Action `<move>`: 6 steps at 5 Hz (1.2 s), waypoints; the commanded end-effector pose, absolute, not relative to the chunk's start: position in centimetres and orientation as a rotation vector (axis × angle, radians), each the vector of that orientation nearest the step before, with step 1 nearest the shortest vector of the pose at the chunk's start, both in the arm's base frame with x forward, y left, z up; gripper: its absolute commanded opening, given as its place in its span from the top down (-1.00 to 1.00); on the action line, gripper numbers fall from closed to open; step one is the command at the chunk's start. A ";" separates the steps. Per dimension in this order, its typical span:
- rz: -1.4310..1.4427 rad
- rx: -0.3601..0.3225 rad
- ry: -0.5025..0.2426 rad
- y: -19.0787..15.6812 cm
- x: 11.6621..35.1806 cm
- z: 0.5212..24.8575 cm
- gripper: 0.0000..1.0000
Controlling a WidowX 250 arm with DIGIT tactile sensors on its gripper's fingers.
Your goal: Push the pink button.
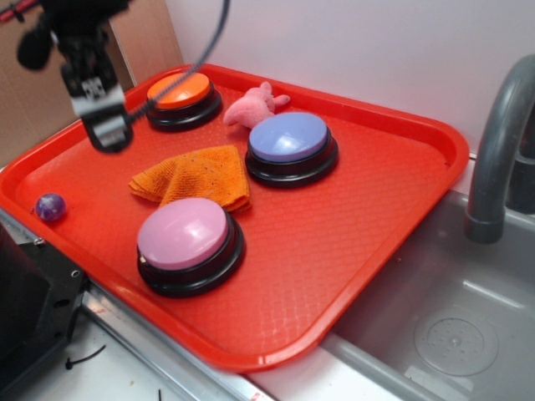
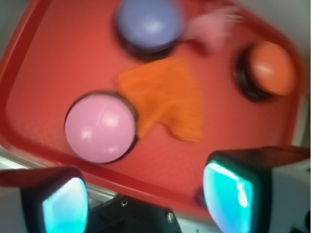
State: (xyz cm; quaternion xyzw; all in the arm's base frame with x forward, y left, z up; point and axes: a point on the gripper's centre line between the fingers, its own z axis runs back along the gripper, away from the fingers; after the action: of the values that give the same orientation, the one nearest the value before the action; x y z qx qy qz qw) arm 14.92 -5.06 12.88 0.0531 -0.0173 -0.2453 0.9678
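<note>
Your gripper (image 1: pixel 109 134) hangs high over the back-left part of the red tray (image 1: pixel 368 251), fingers spread apart with nothing between them; the wrist view shows both pads wide and empty. The pink button (image 1: pixel 183 233) sits near the tray's front edge, well apart from you, dome up on its black base. Watch the orange cloth (image 1: pixel 196 177): its corner lies just beside the button, maybe touching the base, right on your likely path. Come in low and you could snag or drag it. The lavender button (image 1: pixel 290 137) and orange button (image 1: pixel 180 89) are the 2 wrong targets, and the orange one is closest to you now. The wrist picture is blurred, so line up before descending; an off-centre touch could slide off the dome.
</note>
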 end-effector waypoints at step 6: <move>-0.727 0.130 0.018 -8.0 14.2 7.8 -1.00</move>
State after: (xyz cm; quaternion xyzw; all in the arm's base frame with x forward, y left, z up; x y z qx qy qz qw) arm 14.06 -7.19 7.06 0.0658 0.0310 -0.3547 0.9321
